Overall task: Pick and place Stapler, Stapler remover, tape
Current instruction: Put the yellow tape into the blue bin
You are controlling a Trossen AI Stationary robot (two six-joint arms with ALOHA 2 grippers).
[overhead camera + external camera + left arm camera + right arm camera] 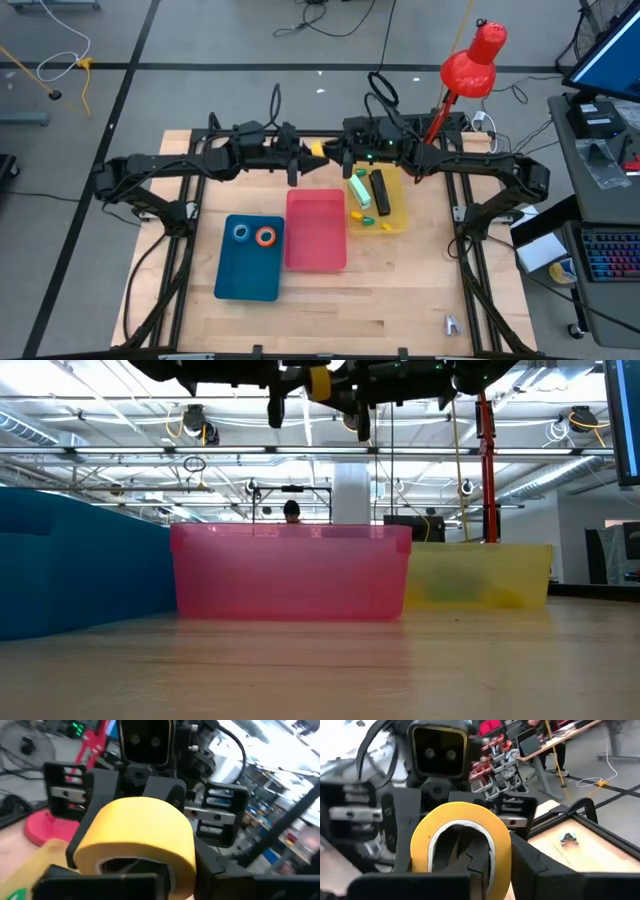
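A yellow tape roll (318, 149) (140, 835) (460, 820) hangs high above the table's far middle, between my two grippers. My left gripper (303, 156) (150, 882) comes at it from the left and my right gripper (336, 156) (490, 867) from the right; both are shut on it. A blue tape roll (241, 233) and an orange tape roll (265, 237) lie flat in the blue tray (250, 280). The black stapler (381, 190) lies in the yellow tray (398, 215), next to a mint-green stapler. My left gripper is shut on the roll's side nearest to it (125, 867), coming level from the table's left. The roll and the picture's edge hide where its fingers sit. My right gripper has the roll's wall (497, 855) with one finger (470, 862) inside the hole and one (530, 865) outside. It comes level from the table's right. The roll is lifted clear of the table.
A pink tray (316, 255) stands between the blue and yellow trays. A red lamp (472, 62) rises behind the table's far right corner. A small metal piece (452, 323) lies near the front right corner. Bare wood shows along the near edge.
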